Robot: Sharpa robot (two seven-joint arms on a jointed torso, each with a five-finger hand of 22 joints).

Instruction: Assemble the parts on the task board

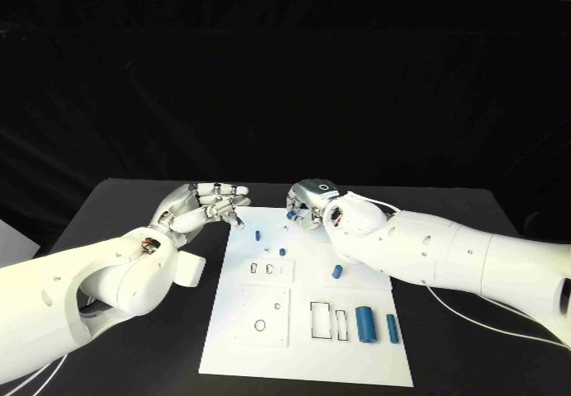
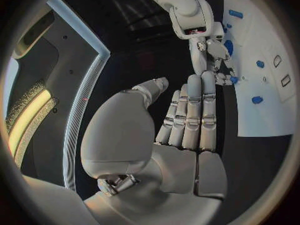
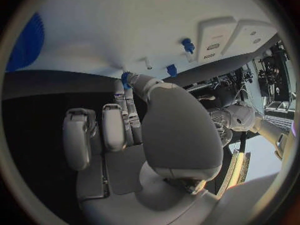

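The white task board (image 1: 304,346) lies in the middle of the black table. Several blue parts sit on it: two small pegs (image 1: 258,235) near its far end, a short one (image 1: 337,271) mid-board, and two cylinders (image 1: 365,324) near the right edge. My right hand (image 1: 315,202) hovers over the board's far edge and pinches a small blue part (image 3: 125,77) between thumb and fingertips. That part also shows at the fingertips (image 2: 232,79) in the left wrist view. My left hand (image 1: 209,206) is beside the board's far left corner, fingers straight and together (image 2: 190,115), holding nothing.
Rectangular slots and round holes (image 1: 269,268) mark the board's left half, with a black-outlined slot (image 1: 321,320) nearer me. Black table (image 1: 131,223) lies on both sides of the board. A white block (image 1: 188,268) on my left arm sits close to the board's left edge.
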